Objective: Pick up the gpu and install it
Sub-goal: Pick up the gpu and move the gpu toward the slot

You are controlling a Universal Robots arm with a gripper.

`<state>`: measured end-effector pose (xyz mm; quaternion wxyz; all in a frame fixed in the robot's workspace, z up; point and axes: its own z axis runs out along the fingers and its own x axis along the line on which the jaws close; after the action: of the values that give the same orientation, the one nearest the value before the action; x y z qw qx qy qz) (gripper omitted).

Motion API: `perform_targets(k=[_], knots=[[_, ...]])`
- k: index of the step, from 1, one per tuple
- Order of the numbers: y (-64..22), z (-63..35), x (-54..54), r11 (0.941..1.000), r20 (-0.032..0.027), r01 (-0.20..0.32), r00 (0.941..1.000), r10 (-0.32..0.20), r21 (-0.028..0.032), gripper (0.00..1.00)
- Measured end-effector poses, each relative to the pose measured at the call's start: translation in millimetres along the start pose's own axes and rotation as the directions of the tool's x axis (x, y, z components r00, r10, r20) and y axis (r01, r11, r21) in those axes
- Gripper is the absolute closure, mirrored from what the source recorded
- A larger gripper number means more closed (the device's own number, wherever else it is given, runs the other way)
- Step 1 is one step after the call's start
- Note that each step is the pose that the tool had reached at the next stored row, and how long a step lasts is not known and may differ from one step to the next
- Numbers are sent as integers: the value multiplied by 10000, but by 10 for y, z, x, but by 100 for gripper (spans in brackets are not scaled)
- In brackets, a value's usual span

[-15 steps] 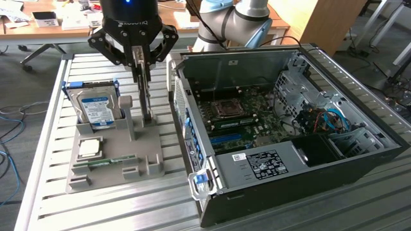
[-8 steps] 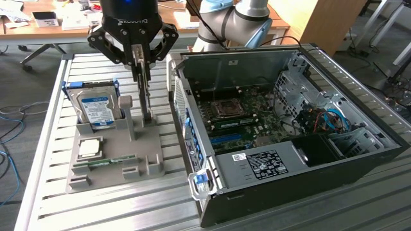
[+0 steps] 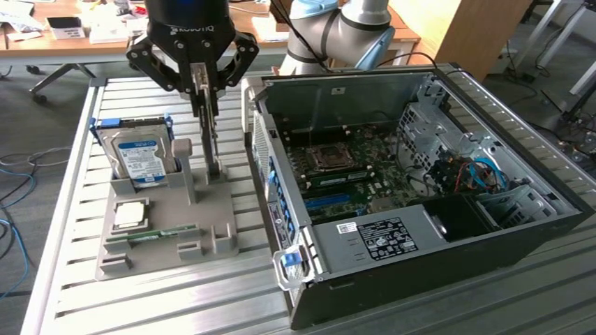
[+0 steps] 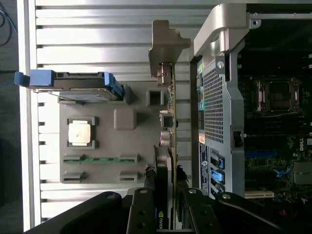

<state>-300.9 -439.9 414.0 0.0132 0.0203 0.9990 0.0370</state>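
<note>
Claw: the claw (image 3: 204,105) is hanging straight down and pinching the graphics card (image 3: 214,143) (image 4: 170,122). Its fingers (image 4: 142,209) are pressing on the card's two flat sides.
Card's place: it is standing on edge directly below the claw, over the grey holder (image 3: 163,237). The hard drive (image 3: 139,150) is sitting to one side of the claw and the open computer case (image 3: 419,209) to the other.
Long axis: it is running level along the table (image 3: 186,300), alongside the case's perforated wall (image 4: 214,107).
Pointing: the silver bracket (image 4: 165,44) is sitting at the end farthest from the fingers. The green board edge is facing the case and the black side is facing the hard drive.
Hidden: the card is showing edge-on, so its faces are hard to make out. The fingers are covering its near end.
Unclear: I cannot tell whether the card's lower edge is resting in the holder or hanging just above it.
Cut off: the arm above the claw is running out of the exterior view.
</note>
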Motion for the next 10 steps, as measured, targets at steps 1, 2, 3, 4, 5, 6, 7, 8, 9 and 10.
perform_targets(k=[1, 2, 3, 4, 5, 6, 7, 8, 9, 10], knots=[[0, -5, 0, 10000, 0, 0, 10000, 0, 0, 73], [1, -10, 0, 10000, 0, 0, 10000, 0, 0, 73], [1, -10, 0, 10000, 1, 0, 10000, 0, -1, 73], [1, -10, 0, 10000, 1, 0, 10000, 0, -1, 73], [1, -11, 0, 10000, 0, 0, 10000, 0, -1, 73], [1, -12, 0, 10000, 1, 0, 10000, 0, -1, 73], [1, -12, -1, 10000, 0, 0, 10000, 0, 0, 73], [2, -13, -1, 10000, 0, -1, 10000, 1, 0, 73], [1, -14, -4, 10000, -1, 0, 10000, 0, 0, 73], [1, -15, -6, 10000, -2, 0, 10000, 0, 0, 73]])
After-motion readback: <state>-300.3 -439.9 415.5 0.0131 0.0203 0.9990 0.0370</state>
